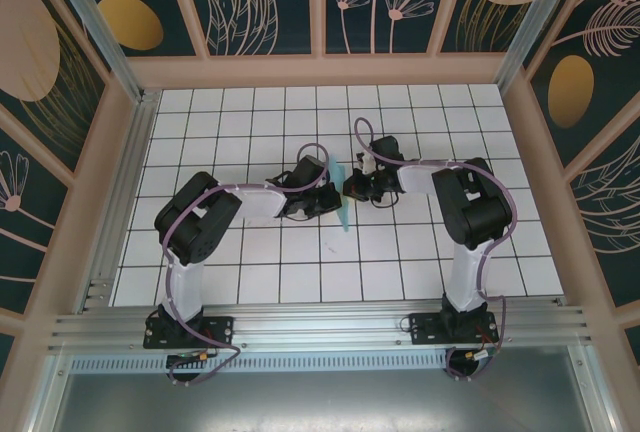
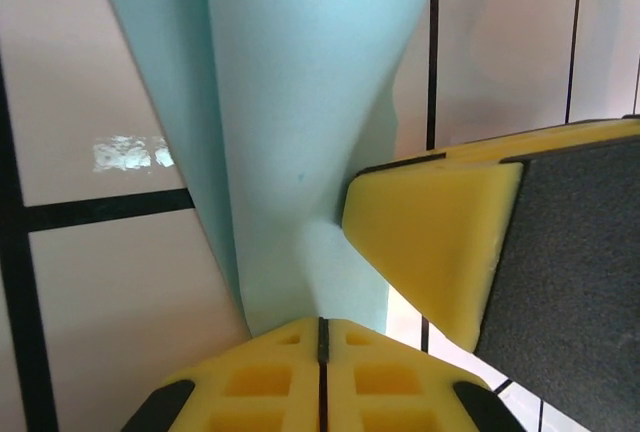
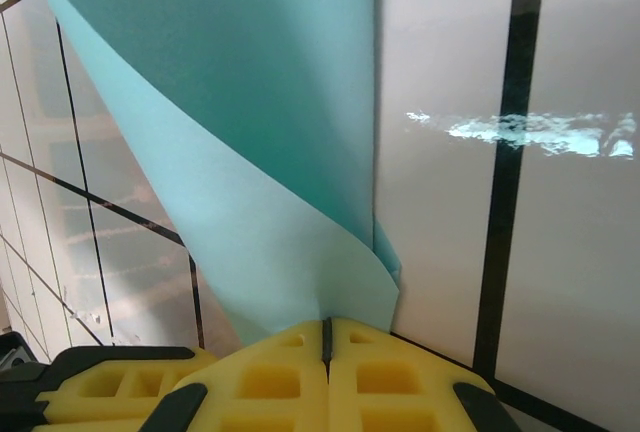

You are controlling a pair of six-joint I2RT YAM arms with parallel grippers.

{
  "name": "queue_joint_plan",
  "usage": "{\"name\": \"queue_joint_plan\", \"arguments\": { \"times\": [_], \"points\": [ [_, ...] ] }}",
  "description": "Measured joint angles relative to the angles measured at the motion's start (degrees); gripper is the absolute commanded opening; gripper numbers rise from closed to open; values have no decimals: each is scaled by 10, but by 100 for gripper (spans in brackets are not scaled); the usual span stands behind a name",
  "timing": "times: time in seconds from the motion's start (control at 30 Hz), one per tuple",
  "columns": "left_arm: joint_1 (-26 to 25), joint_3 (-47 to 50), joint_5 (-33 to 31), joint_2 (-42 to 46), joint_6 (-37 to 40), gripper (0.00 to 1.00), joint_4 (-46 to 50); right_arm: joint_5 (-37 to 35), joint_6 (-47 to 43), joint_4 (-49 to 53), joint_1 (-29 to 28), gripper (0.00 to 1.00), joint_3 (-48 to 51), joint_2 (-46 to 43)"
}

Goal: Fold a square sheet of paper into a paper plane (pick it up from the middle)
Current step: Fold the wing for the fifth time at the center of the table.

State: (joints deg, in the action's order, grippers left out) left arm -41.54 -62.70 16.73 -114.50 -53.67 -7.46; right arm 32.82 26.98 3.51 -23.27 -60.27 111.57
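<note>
Paper [image 1: 343, 214] stood edge-up over worktop [image 1: 400, 262] centre, between arms, long axis near-to-far. Left gripper [image 2: 322, 340] slightly open, opening on paper. Right gripper [image 3: 326, 340] pinched same paper, just beside. Both equally near; next crease judged shared.

Tiled table [image 1: 250, 282] — white (black grid)

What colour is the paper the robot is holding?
Plain light teal-blue; the paper shows best in the right wrist view.
</note>
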Motion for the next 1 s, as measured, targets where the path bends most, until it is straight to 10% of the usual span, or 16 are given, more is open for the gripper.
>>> {"name": "queue_joint_plan", "arguments": {
  "times": [1.0],
  "points": [
    [-59,22,24,1,-23,11,-50,6,46,-18,1,0,8,2]
  ]
}}
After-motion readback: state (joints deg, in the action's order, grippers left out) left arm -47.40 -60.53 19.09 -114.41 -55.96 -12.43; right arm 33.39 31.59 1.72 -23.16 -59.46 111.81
